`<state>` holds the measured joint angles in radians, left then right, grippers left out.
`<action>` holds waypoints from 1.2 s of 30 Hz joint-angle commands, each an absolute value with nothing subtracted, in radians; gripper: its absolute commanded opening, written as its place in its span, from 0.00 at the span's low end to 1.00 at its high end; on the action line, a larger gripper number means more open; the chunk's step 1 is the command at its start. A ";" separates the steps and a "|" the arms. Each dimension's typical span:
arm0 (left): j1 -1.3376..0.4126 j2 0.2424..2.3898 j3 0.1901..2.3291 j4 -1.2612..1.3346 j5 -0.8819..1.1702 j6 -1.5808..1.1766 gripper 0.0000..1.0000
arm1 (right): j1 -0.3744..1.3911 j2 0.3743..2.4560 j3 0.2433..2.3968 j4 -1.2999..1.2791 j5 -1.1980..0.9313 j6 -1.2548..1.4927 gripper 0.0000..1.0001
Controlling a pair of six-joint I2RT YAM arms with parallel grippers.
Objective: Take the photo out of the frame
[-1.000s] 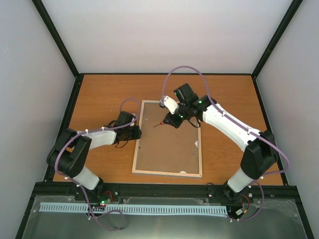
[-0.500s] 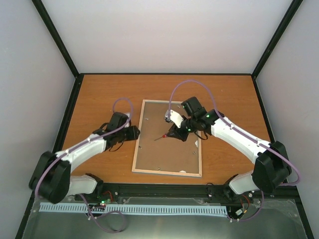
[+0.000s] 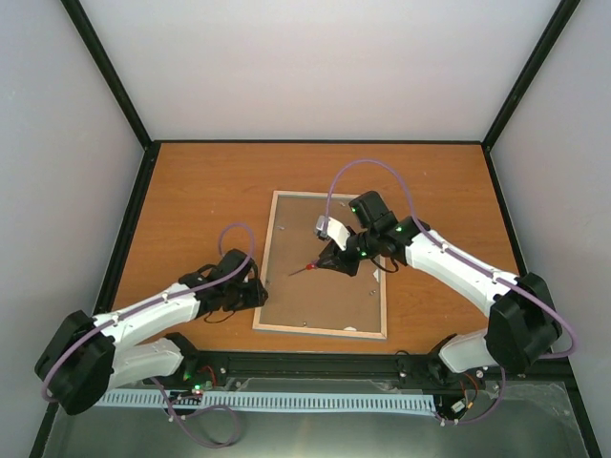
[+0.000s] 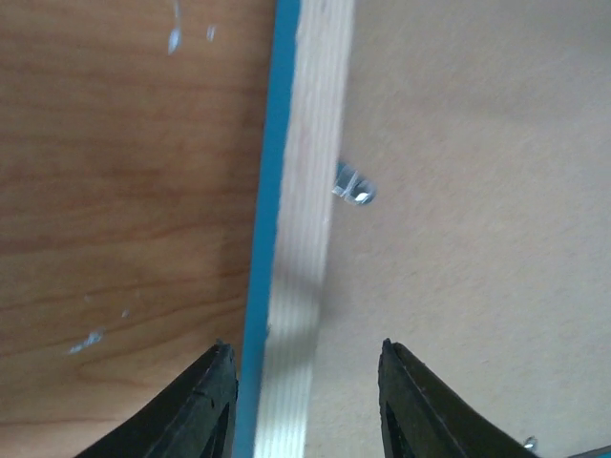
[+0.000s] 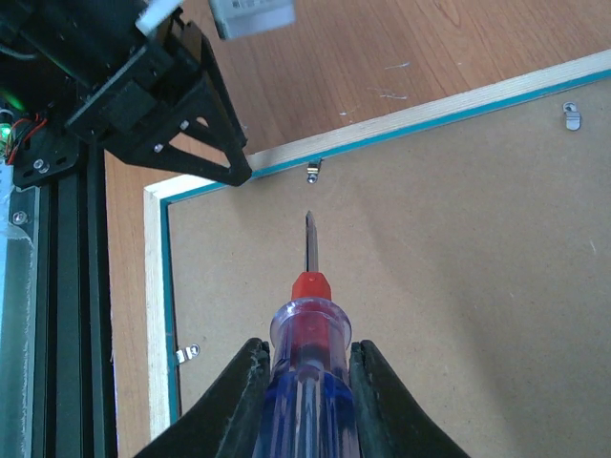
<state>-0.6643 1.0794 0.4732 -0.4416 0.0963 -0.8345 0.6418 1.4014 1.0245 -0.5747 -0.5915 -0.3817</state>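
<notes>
The frame (image 3: 266, 250) lies face down on the table, its pale wood rim (image 4: 310, 191) and turquoise edge showing around the brown backing board (image 3: 325, 301). The photo is hidden under that board. My left gripper (image 3: 258, 296) is open and straddles the frame's left rim (image 4: 304, 367), one finger (image 4: 218, 386) over the table and the other over the board. My right gripper (image 3: 338, 260) is shut on a blue-handled screwdriver (image 5: 310, 324). Its tip (image 3: 307, 269) hangs over the board and points at the left rim.
Small metal retaining clips sit along the rim: one (image 4: 351, 186) just ahead of the left jaws, others (image 5: 311, 173) (image 5: 188, 353) (image 5: 571, 115) in the right wrist view. The black enclosure rail (image 5: 67, 286) runs close along the frame's near end. Bare orange table (image 3: 191, 191) surrounds the frame.
The left arm slid along the frame's left rim toward the near end and its jaws opened wider. The right arm carried the screwdriver a little nearer and lower over the board.
</notes>
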 commanded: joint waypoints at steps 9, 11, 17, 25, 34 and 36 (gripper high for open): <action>-0.736 1.200 0.446 -0.344 0.082 -0.907 0.21 | 0.638 1.362 0.993 -0.524 -0.607 -0.400 0.03; -0.748 1.213 0.451 -0.321 0.074 -0.910 0.15 | 0.638 1.361 0.988 -0.519 -0.596 -0.397 0.03; -0.787 1.271 0.471 -0.249 0.080 -0.919 0.05 | 0.641 1.402 1.017 -0.532 -0.577 -0.381 0.03; -0.822 1.331 0.486 -0.195 0.077 -0.947 0.02 | 0.682 1.488 1.104 -0.590 -0.529 -0.377 0.03; -0.824 1.325 0.462 -0.169 0.077 -0.966 0.01 | 0.702 1.567 1.169 -0.627 -0.515 -0.365 0.03; -0.824 1.323 0.459 -0.169 0.077 -0.966 0.01 | 0.708 1.580 1.179 -0.632 -0.521 -0.363 0.03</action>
